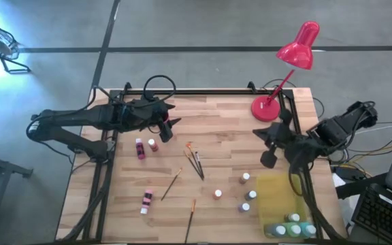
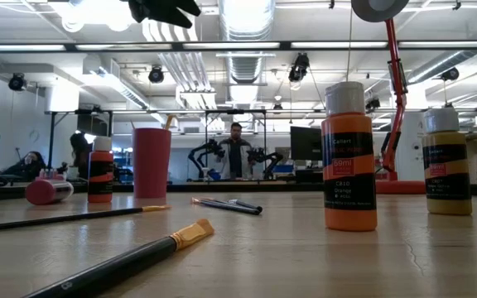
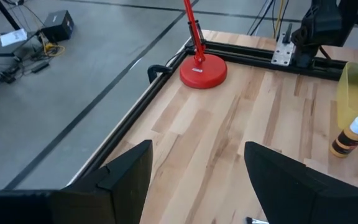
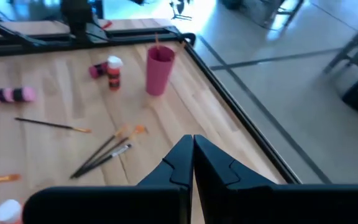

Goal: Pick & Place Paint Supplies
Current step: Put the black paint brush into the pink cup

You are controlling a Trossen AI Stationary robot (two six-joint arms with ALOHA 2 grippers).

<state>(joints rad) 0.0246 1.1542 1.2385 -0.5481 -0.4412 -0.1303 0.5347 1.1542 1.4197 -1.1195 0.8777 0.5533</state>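
The left gripper [image 1: 172, 124] hung above the far left part of the table [image 1: 216, 146], its fingers [image 3: 126, 180] spread apart with nothing between them. Under it stood a pink cup [image 4: 159, 70]. The right gripper [image 1: 269, 159] hovered near the red lamp [image 1: 288, 68] base, its fingers [image 4: 185, 165] pressed together and empty.

The paint supplies lay scattered over the table. Just left of the pink cup, a red bottle [image 4: 113, 73] stood upright beside a pink bottle [image 1: 140, 149] lying on its side. Another pink bottle [image 1: 145, 201] lay near the front left. A bundle of paintbrushes [image 1: 196, 162] lay at the middle, probably 3 of them, with 1 brush [image 1: 171, 185] to their left and 1 [image 1: 190, 218] nearer the front edge. Several white-capped bottles [image 1: 245, 192] stood upright near the yellow tray [image 1: 281, 197], and an orange bottle [image 2: 349, 157] stood closest in the low view. Larger green and blue bottles [image 1: 291, 229] sat at the front end of the tray.
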